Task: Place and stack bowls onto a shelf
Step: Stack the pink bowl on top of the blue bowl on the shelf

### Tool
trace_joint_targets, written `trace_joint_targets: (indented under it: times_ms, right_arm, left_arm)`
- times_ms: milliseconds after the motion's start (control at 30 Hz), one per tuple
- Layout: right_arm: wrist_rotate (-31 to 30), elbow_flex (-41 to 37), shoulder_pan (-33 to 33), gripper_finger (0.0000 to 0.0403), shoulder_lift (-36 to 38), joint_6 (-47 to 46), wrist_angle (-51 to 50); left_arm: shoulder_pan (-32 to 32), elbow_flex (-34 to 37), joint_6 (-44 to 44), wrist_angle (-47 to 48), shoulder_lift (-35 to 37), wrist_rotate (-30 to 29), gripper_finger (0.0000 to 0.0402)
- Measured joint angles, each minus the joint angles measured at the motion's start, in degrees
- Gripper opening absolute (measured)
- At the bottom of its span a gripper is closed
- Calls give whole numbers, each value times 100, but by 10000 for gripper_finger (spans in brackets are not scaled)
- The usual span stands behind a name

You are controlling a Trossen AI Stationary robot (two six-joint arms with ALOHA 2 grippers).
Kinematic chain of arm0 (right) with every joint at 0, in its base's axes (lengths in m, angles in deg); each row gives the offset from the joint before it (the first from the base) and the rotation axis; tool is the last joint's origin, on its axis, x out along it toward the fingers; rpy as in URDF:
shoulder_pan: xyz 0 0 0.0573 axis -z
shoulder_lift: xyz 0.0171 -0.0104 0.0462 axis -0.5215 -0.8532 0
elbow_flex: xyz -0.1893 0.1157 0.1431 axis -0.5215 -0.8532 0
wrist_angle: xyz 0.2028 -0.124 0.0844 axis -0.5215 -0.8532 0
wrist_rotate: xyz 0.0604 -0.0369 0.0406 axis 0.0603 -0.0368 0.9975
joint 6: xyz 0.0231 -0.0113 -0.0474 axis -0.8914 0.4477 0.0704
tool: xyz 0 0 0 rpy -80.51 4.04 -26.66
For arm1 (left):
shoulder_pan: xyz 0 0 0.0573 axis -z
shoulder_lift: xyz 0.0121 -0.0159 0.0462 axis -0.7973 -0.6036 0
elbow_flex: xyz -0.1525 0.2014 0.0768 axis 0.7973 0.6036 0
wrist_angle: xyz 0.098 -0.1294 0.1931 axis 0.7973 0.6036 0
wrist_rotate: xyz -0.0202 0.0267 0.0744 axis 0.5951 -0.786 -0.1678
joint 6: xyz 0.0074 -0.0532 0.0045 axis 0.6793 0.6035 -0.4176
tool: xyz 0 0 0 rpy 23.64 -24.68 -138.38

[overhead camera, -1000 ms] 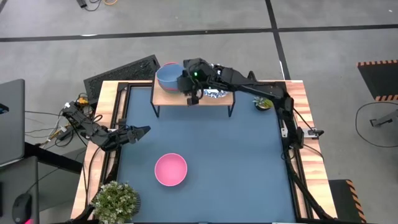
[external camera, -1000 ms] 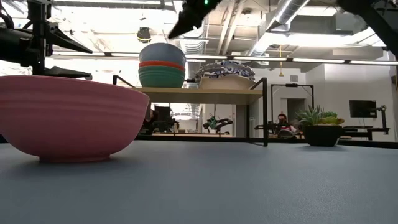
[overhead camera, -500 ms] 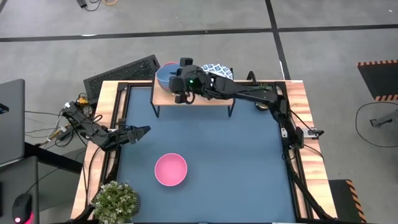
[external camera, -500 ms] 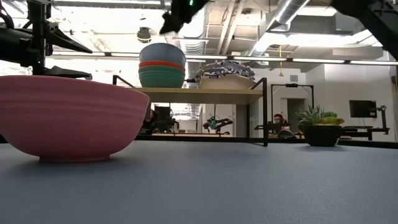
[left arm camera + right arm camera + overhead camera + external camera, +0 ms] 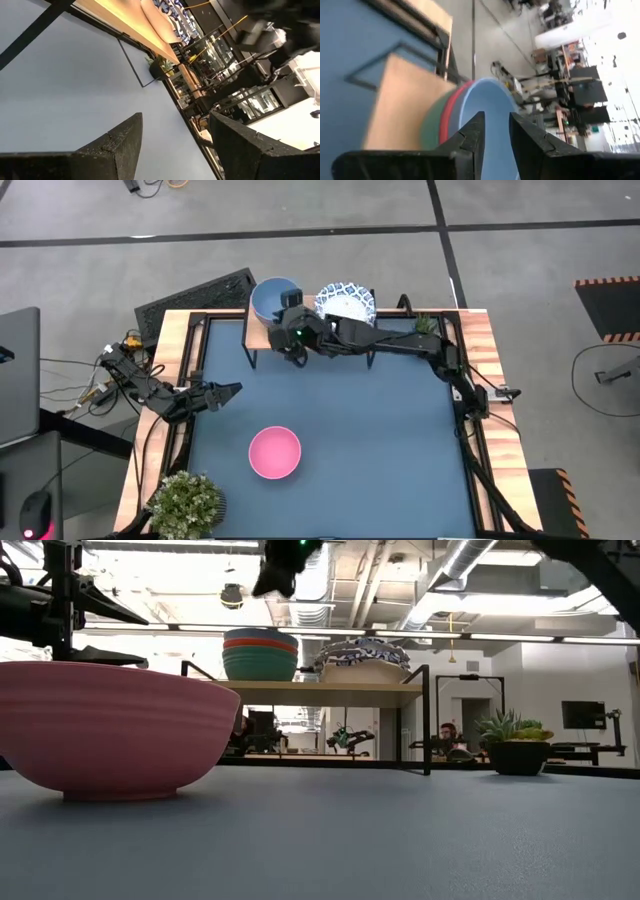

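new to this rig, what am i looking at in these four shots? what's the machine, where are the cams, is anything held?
Two dark robot arms work at a table with a blue mat. One camera looks straight down, one sits at table height, and one rides on each wrist.

The shelf stands at the table's far edge. On it are a blue bowl nested on a red and a green one, and beside them a patterned bowl. A pink bowl sits alone on the mat, with plants at two corners.

The right gripper hangs by the shelf's front edge near the stack, open, holding nothing. The left gripper waits at the left side, open and empty.
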Motion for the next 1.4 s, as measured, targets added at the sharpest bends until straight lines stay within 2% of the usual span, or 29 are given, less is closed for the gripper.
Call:
trace_joint_targets:
  times_ms: [67,133,233,333,433,600,800,1233,1400]
  right_arm:
    - [183,4,-132,112,184,-299,-251]
    - [675,3,-274,112,321,-928,-611]
    - [2094,11,-420,112,464,-1611,-1311]
    - [3330,6,-534,112,413,-1136,-2205]
    - [3773,-21,-666,112,327,-436,-3017]
    - [3860,-293,-1017,112,182,-181,-3160]
    - [3900,-1162,-1443,112,189,-78,-1876]
    - [3898,-2356,-1857,113,206,503,-693]
    - [3944,-2590,-1865,144,204,522,-447]
  left_arm:
    - [0,0,2,-2,0,6,214]
    - [0,0,1,-8,0,36,214]
    - [0,2,-31,-22,0,125,214]
    - [0,2,-76,-25,0,146,214]
    - [0,2,-97,-26,0,157,214]
    - [0,2,-121,-27,-6,155,214]
    - [0,2,-144,-24,-11,153,214]
    - [0,2,-355,-15,-11,110,214]
    - [0,2,-361,-15,-11,107,214]
